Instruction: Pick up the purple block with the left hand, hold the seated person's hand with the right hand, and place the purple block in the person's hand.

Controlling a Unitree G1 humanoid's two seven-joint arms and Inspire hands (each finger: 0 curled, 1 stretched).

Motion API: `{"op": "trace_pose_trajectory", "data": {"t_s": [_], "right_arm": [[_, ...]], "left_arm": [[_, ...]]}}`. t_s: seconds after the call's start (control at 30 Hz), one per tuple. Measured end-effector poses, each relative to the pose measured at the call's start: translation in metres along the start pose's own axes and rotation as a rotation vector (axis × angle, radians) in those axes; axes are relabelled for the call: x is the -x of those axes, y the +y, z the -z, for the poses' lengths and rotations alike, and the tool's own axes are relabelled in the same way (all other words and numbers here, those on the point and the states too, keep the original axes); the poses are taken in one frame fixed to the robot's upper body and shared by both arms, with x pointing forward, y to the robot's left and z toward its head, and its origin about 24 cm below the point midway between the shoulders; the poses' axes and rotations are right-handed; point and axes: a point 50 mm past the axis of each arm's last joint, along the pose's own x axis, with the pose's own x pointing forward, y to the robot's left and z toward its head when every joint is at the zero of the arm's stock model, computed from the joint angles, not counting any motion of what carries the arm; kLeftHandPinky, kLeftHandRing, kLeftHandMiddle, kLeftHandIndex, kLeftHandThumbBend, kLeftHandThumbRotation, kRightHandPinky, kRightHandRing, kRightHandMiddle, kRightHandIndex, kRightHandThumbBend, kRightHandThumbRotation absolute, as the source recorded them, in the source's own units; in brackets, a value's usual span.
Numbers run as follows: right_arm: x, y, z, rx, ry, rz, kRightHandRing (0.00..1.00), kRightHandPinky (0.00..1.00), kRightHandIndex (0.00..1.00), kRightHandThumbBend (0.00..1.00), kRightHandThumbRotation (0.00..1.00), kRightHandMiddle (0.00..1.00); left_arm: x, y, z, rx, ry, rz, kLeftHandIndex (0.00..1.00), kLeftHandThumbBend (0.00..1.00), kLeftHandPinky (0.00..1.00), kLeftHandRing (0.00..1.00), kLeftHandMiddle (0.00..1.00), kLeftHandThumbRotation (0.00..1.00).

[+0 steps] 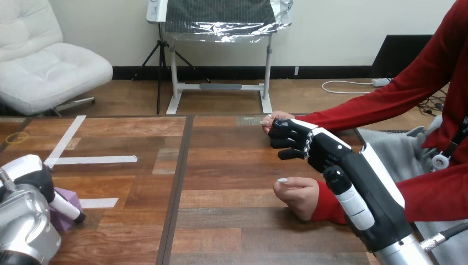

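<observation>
At eight o'clock our left hand (38, 179) rests against the purple block (60, 221) on the wooden table (221, 165); toward five o'clock the person's nearer hand (298, 196) lies fisted; farther, near three o'clock, our right hand (309, 146) overlaps the person's farther hand (271, 119); whether either hand of ours grips, we cannot tell.

Lays a straight finger (69, 208) of the left hand (30, 179) across the purple block (70, 194); sets the right hand (323, 149) against the person's farther hand (274, 118).
</observation>
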Motion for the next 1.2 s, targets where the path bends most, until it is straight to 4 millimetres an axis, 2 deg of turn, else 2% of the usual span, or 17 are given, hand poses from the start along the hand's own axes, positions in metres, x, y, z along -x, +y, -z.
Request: {"op": "trace_pose_trajectory", "data": {"t_s": [0.47,0.8,1.07,1.2], "right_arm": [[0.0,0.0,0.0,-0.001,0.0,0.001,0.78,0.73,0.81,0.85,1.0,0.8],[0.0,0.0,0.0,0.0,0.0,0.0,0.79,0.73,0.81,0.85,1.0,0.81],[0.0,0.0,0.0,-0.001,-0.001,0.0,0.79,0.74,0.81,0.85,1.0,0.81],[0.0,0.0,0.0,-0.001,-0.001,0.0,0.78,0.73,0.81,0.85,1.0,0.8]], "left_arm": [[-0.006,0.003,-0.004,0.011,-0.002,0.018,0.91,0.83,0.78,0.87,0.9,0.19],[-0.009,0.002,-0.005,0.007,0.002,0.022,0.85,0.83,0.76,0.86,0.88,0.19],[-0.01,-0.004,-0.006,-0.001,0.013,0.036,0.79,0.82,0.79,0.87,0.88,0.18],[-0.011,-0.002,-0.007,-0.002,0.015,0.03,0.79,0.82,0.78,0.87,0.87,0.18]]}}
